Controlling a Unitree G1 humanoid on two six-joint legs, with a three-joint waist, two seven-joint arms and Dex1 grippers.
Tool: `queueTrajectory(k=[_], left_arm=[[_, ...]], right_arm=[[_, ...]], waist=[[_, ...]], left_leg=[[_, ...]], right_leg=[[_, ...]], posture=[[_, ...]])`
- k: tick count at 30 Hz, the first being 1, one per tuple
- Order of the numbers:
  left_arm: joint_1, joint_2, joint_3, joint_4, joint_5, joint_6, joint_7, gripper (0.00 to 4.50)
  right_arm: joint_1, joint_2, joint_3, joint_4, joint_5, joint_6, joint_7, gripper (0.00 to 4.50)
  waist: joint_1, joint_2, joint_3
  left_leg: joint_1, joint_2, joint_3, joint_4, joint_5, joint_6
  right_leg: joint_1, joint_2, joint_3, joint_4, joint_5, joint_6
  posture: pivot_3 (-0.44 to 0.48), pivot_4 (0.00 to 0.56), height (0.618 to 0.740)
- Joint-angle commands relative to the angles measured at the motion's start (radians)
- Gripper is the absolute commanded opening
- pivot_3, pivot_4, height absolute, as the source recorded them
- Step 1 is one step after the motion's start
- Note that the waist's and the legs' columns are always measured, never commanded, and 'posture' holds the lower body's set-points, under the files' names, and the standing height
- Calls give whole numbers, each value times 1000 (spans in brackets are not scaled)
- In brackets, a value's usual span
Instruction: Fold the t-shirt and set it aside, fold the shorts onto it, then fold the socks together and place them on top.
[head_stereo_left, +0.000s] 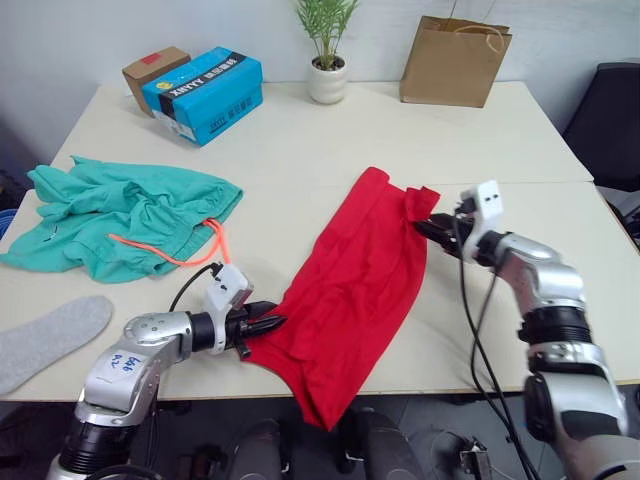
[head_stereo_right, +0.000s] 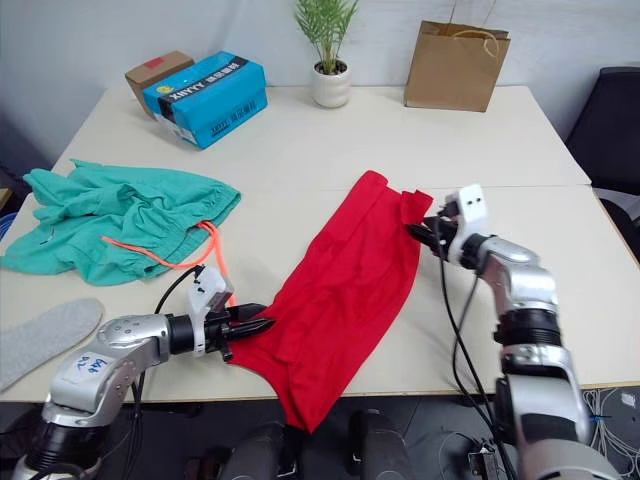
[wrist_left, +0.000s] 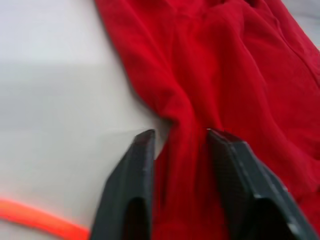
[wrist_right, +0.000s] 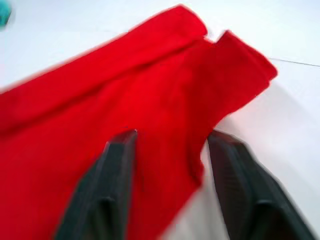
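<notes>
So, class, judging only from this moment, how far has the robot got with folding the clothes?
Done: nothing looks finished. In hand: the bright red cotton t-shirt lies as a long band, part hanging over the table edge, with the left tool and right tool open at its two ends. Left: the crumpled teal drawstring shorts and a grey knit sock lie untouched.

A bright red t-shirt (head_stereo_left: 355, 290), folded into a long diagonal band, lies at the middle of the white table (head_stereo_left: 300, 140), its lower end hanging over the near edge. Crumpled teal shorts (head_stereo_left: 120, 225) with an orange drawstring (head_stereo_left: 170, 255) lie well to its left. A grey sock (head_stereo_left: 45, 338) lies flat at the near edge, below the shorts.
</notes>
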Motion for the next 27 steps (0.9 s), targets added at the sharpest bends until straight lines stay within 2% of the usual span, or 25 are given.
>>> queueTrajectory(k=[1,3,5,7,9,12,15,19,22,27], left_arm=[[-63,45,102,-17,-104,94,-23,2964],[-124,81,129,16,-163,138,-62,3635],[-192,124,119,65,-183,187,-82,4305],[-279,193,23,143,-142,161,-148,4452],[-368,202,-62,239,-96,107,-180,4452],[-555,93,-160,488,-14,-7,-180,4452],[-718,-21,-207,761,51,-104,-187,4452],[-868,-103,-270,1053,145,-227,-245,4452],[-956,-160,-271,1237,189,-306,-268,4452],[-1065,-280,-261,1504,268,-393,-227,4452]], right_arm=[[58,-117,-83,-174,143,210,117,3665],[118,-187,-103,-289,233,385,159,4381],[177,-242,-98,-395,291,534,168,4500],[239,-263,-110,-515,359,672,142,4500],[287,-261,-124,-605,416,771,116,4500],[359,-205,-142,-728,505,912,57,4500],[422,-168,-130,-848,594,999,39,4500],[411,-142,-97,-886,648,1123,-6,4500],[406,-103,-64,-890,642,1137,-65,4500],[402,24,-9,-905,662,1137,-150,4500]], waist=[[1,0,0],[0,0,0],[-1,0,0],[-2,0,0],[2,0,0],[16,0,0],[34,-1,0],[25,-1,0],[25,-2,1],[25,-4,-1]], left_leg=[[0,0,0,0,0,0],[0,1,-2,0,0,0],[0,1,-2,-1,0,-1],[1,1,-2,-1,0,-1],[1,1,-2,-1,0,-1],[0,0,-2,-1,0,0],[-2,0,-2,1,-1,1],[-4,-1,0,3,-2,4],[-5,-1,0,4,-3,4],[-4,0,-1,4,-2,4]], right_leg=[[0,0,0,0,0,0],[0,1,-1,0,0,-1],[0,1,-2,0,0,-1],[0,1,-2,0,1,-2],[0,1,-2,0,1,-2],[0,1,-2,-1,1,-2],[0,1,-3,-2,2,-2],[-1,0,-4,-4,3,0],[-1,0,-5,-4,3,0],[-1,1,-6,-4,3,0]], posture=[[0,150,740],[0,150,740],[0,150,740],[0,150,740],[0,150,740],[0,150,740],[0,150,740],[0,150,740],[0,150,740],[0,150,740]])
